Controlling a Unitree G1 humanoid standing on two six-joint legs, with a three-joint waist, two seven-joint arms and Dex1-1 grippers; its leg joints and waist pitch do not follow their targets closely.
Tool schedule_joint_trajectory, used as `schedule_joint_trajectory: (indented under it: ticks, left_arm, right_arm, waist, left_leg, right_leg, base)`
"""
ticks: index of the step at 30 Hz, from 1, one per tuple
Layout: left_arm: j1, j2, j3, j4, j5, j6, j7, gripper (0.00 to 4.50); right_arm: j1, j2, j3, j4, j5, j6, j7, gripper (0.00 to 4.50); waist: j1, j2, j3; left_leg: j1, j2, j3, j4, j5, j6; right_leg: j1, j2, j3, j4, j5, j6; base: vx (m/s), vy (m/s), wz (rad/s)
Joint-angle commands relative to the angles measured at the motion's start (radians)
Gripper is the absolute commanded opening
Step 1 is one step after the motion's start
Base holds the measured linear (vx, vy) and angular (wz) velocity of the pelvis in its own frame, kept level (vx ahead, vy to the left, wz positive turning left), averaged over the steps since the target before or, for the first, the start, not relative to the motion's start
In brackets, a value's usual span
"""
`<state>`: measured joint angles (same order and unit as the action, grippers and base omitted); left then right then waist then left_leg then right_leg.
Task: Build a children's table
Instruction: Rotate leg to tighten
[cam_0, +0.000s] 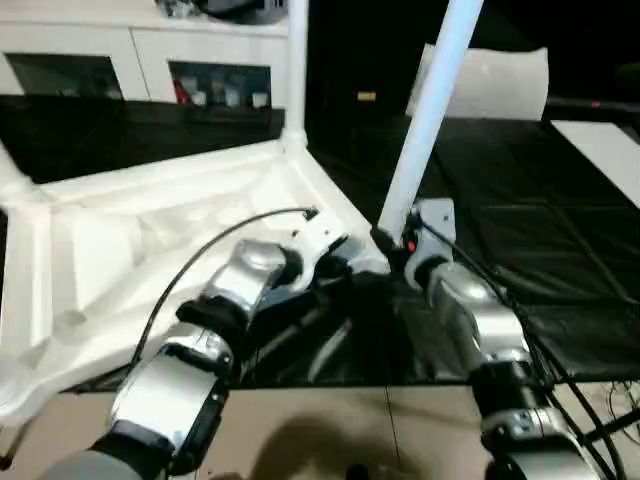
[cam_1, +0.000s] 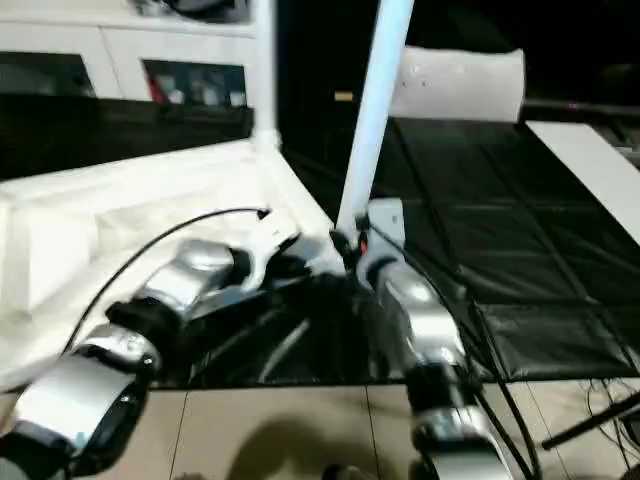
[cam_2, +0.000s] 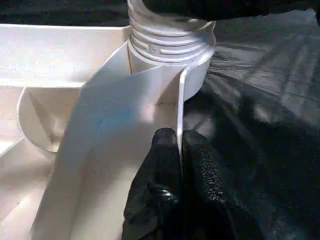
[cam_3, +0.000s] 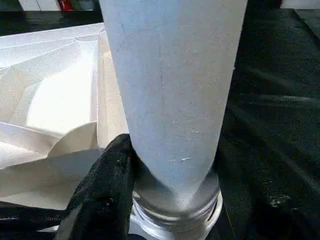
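Head stereo overhead; wrist cameras close

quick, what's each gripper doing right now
Left gripper: shut, pinching the thin rim of the tabletop just below the corner socket.
Right gripper: closed around the base of the leg at that socket.

You see the white tabletop (cam_0: 150, 240) lying underside up on the black mat, its rim and ribs showing. One white leg (cam_0: 296, 70) stands upright in the far corner socket. A second white tapered leg (cam_0: 432, 110) leans in the near corner's threaded socket (cam_2: 170, 50), tilted away from the tabletop.
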<state>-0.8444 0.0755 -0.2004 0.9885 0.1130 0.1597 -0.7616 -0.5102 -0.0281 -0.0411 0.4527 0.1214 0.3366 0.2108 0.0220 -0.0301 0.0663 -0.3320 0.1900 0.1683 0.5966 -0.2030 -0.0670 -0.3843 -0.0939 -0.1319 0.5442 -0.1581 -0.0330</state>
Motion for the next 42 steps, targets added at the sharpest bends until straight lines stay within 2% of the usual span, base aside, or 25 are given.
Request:
schedule_joint_trajectory:
  ticks: [1, 3, 4, 6, 7, 9, 10, 11, 13, 14, 17, 19, 21, 22, 24, 25, 26, 31, 34, 36, 39, 42]
  left_arm:
    - [-0.063, -0.049, 0.034, -0.091, -0.047, -0.05, 0.035, 0.0]
    - [-0.057, -0.042, 0.03, -0.097, -0.04, -0.048, 0.032, 0.0]
    - [-0.043, -0.031, 0.024, -0.113, -0.031, -0.034, 0.038, 0.0]
    - [-0.03, -0.017, 0.016, -0.128, -0.021, -0.025, 0.036, 0.0]
    - [-0.021, -0.01, 0.012, -0.136, -0.017, -0.023, 0.03, 0.0]
    - [-0.008, 0.004, 0.007, -0.145, -0.013, -0.028, 0.011, 0.0]
    - [-0.004, 0.01, 0.004, -0.149, -0.012, -0.031, 0.004, 0.0]
    - [-0.001, 0.013, 0.003, -0.15, -0.012, -0.032, 0.001, 0.0]
    - [0.018, 0.042, -0.006, -0.157, -0.011, -0.052, -0.038, 0.0]
    - [0.026, 0.052, -0.008, -0.16, -0.011, -0.056, -0.052, 0.0]
    - [0.039, 0.077, -0.012, -0.165, -0.011, -0.065, -0.08, 0.0]
    - [0.052, 0.103, -0.016, -0.169, -0.009, -0.071, -0.098, 0.0]
    - [0.059, 0.127, -0.019, -0.161, -0.006, -0.087, -0.12, 0.0]
    - [0.06, 0.136, -0.022, -0.157, -0.004, -0.096, -0.131, 0.0]
    - [0.063, 0.147, -0.025, -0.154, -0.005, -0.106, -0.146, 0.0]
    - [0.063, 0.15, -0.025, -0.153, -0.005, -0.108, -0.151, 0.0]
    - [0.07, 0.17, -0.034, -0.154, -0.007, -0.128, -0.194, 0.0]
    - [0.088, 0.21, -0.052, -0.155, -0.017, -0.2, -0.301, 0.0]
    - [0.098, 0.236, -0.074, -0.157, -0.021, -0.262, -0.38, 0.0]
    - [0.103, 0.258, -0.09, -0.162, -0.032, -0.301, -0.473, 0.0]
    - [0.102, 0.274, -0.102, -0.166, -0.046, -0.325, -0.563, 0.0]
    - [0.098, 0.282, -0.113, -0.169, -0.044, -0.336, -0.596, 0.0]
  right_arm:
    - [0.009, 0.097, 0.071, 0.058, 0.038, 0.053, 0.039, 2.01]
    - [0.009, 0.1, 0.069, 0.058, 0.033, 0.055, 0.036, 2.01]
    - [0.004, 0.115, 0.046, 0.071, 0.033, 0.056, 0.025, 2.01]
    - [-0.003, 0.125, 0.02, 0.083, 0.043, 0.055, 0.017, 2.01]
    - [-0.007, 0.125, 0.013, 0.091, 0.043, 0.05, 0.01, 2.36]
    - [-0.015, 0.122, 0.006, 0.102, 0.049, 0.04, 0.01, 2.71]
    - [-0.019, 0.12, 0.003, 0.107, 0.053, 0.035, 0.011, 2.74]
    - [-0.02, 0.119, 0.001, 0.109, 0.055, 0.033, 0.011, 2.93]
    - [-0.017, 0.103, -0.004, 0.103, 0.062, 0.019, 0.031, 2.93]
    - [-0.014, 0.096, -0.007, 0.097, 0.064, 0.016, 0.039, 3.14]
    - [0.001, 0.078, -0.014, 0.073, 0.062, 0.007, 0.059, 3.33]
    - [0.029, 0.054, -0.022, 0.028, 0.067, -0.002, 0.107, 3.56]
    - [0.07, 0.009, -0.006, -0.03, 0.069, -0.006, 0.165, 3.78]
    - [0.089, -0.014, 0.005, -0.053, 0.068, -0.009, 0.192, 3.78]
    - [0.112, -0.041, 0.015, -0.084, 0.079, -0.001, 0.229, 4.08]
    - [0.118, -0.047, 0.015, -0.094, 0.086, 0.009, 0.239, 4.08]
    - [0.152, -0.101, 0.02, -0.153, 0.095, 0.015, 0.301, 4.22]
    - [0.204, -0.218, 0.03, -0.267, 0.128, -0.001, 0.476, 4.43]
    - [0.224, -0.3, 0.055, -0.318, 0.139, -0.003, 0.572, 4.43]
    - [0.232, -0.377, 0.099, -0.326, 0.111, -0.053, 0.675, 4.43]
    - [0.228, -0.431, 0.148, -0.318, 0.087, -0.091, 0.769, 4.43]
    - [0.218, -0.445, 0.171, -0.308, 0.074, -0.099, 0.798, 4.43]
  waist:
    - [0.006, -0.004, -0.066]
    - [0.01, -0.002, -0.066]
    - [0.012, -0.003, -0.067]
    - [0.014, -0.005, -0.07]
    - [0.015, -0.007, -0.072]
    - [0.015, -0.006, -0.07]
    - [0.016, -0.007, -0.069]
    - [0.016, -0.006, -0.068]
    - [0.016, -0.007, -0.067]
    - [0.013, -0.006, -0.067]
    - [0.012, -0.004, -0.067]
    - [0.014, -0.003, -0.07]
    - [0.018, -0.004, -0.072]
    - [0.019, -0.004, -0.075]
    - [0.02, -0.006, -0.077]
    - [0.021, -0.006, -0.075]
    - [0.022, -0.004, -0.074]
    - [0.025, -0.008, -0.071]
    - [0.029, -0.011, -0.069]
    - [0.035, -0.011, -0.068]
    - [0.045, -0.013, -0.068]
    - [0.052, -0.012, -0.069]
  left_leg:
    - [-0.001, 0.037, -0.014, -0.082, -0.247, 0.044]
    - [0.0, 0.037, -0.012, -0.082, -0.237, 0.044]
    - [0.001, 0.037, -0.011, -0.081, -0.232, 0.043]
    - [-0.007, 0.035, -0.01, -0.08, -0.208, 0.041]
    - [-0.011, 0.034, -0.009, -0.078, -0.18, 0.046]
    - [-0.013, 0.033, -0.006, -0.077, -0.181, 0.051]
    - [-0.011, 0.031, -0.005, -0.075, -0.192, 0.05]
    - [-0.014, 0.029, -0.005, -0.075, -0.195, 0.049]
    - [-0.011, 0.029, -0.006, -0.076, -0.2, 0.047]
    - [-0.015, 0.03, -0.009, -0.079, -0.205, 0.045]
    - [-0.012, 0.033, -0.008, -0.079, -0.213, 0.04]
    - [-0.014, 0.034, -0.009, -0.08, -0.2, 0.039]
    - [-0.015, 0.037, -0.008, -0.08, -0.185, 0.047]
    - [-0.02, 0.037, -0.007, -0.079, -0.16, 0.05]
    - [-0.025, 0.036, -0.005, -0.075, -0.131, 0.062]
    - [-0.026, 0.036, -0.005, -0.076, -0.133, 0.064]
    - [-0.023, 0.034, -0.002, -0.074, -0.149, 0.067]
    - [-0.026, 0.034, -0.004, -0.075, -0.162, 0.073]
    - [-0.021, 0.034, -0.003, -0.074, -0.179, 0.075]
    - [-0.019, 0.036, -0.004, -0.074, -0.185, 0.072]
    - [-0.015, 0.039, -0.001, -0.074, -0.184, 0.072]
    - [-0.016, 0.043, -0.003, -0.076, -0.18, 0.067]
  right_leg:
    - [0.042, -0.074, 0.055, -0.063, -0.385, -0.133]
    - [0.04, -0.073, 0.058, -0.061, -0.395, -0.136]
    - [0.038, -0.073, 0.061, -0.059, -0.388, -0.142]
    - [0.042, -0.075, 0.066, -0.051, -0.373, -0.147]
    - [0.043, -0.073, 0.069, -0.045, -0.34, -0.154]
    - [0.039, -0.07, 0.067, -0.046, -0.36, -0.148]
    - [0.035, -0.072, 0.067, -0.052, -0.396, -0.137]
    - [0.035, -0.07, 0.065, -0.055, -0.429, -0.122]
    - [0.032, -0.069, 0.064, -0.059, -0.455, -0.109]
    - [0.033, -0.067, 0.062, -0.059, -0.474, -0.093]
    - [0.028, -0.067, 0.063, -0.061, -0.473, -0.094]
    - [0.031, -0.066, 0.065, -0.054, -0.44, -0.1]
    - [0.033, -0.065, 0.067, -0.049, -0.39, -0.118]
    - [0.035, -0.066, 0.07, -0.041, -0.343, -0.129]
    - [0.037, -0.063, 0.07, -0.034, -0.284, -0.145]
    - [0.037, -0.063, 0.07, -0.034, -0.285, -0.148]
    - [0.036, -0.064, 0.069, -0.041, -0.319, -0.145]
    - [0.037, -0.064, 0.068, -0.046, -0.366, -0.118]
    - [0.031, -0.063, 0.066, -0.055, -0.425, -0.097]
    - [0.029, -0.066, 0.066, -0.057, -0.452, -0.089]
    - [0.024, -0.067, 0.069, -0.055, -0.434, -0.101]
    - [0.026, -0.067, 0.069, -0.046, -0.398, -0.12]
  base:
    - [0.0, 0.0, 0.0]
    - [0.0, 0.0, 0.0]
    - [0.0, 0.0, 0.0]
    - [0.0, 0.0, 0.0]
    - [0.0, 0.0, 0.0]
    - [0.0, 0.0, 0.0]
    - [0.0, 0.0, 0.0]
    - [0.0, 0.0, 0.0]
    - [0.0, 0.0, 0.0]
    - [0.0, 0.0, 0.0]
    - [0.0, 0.0, 0.0]
    - [0.0, 0.0, 0.0]
    - [0.0, 0.0, 0.0]
    - [0.0, 0.0, 0.0]
    - [0.0, 0.0, 0.0]
    - [0.0, 0.0, 0.0]
    - [0.0, 0.0, 0.0]
    - [0.0, 0.0, 0.0]
    - [0.0, 0.0, 0.0]
    - [0.0, 0.0, 0.0]
    - [0.0, 0.0, 0.0]
    - [0.0, 0.0, 0.0]
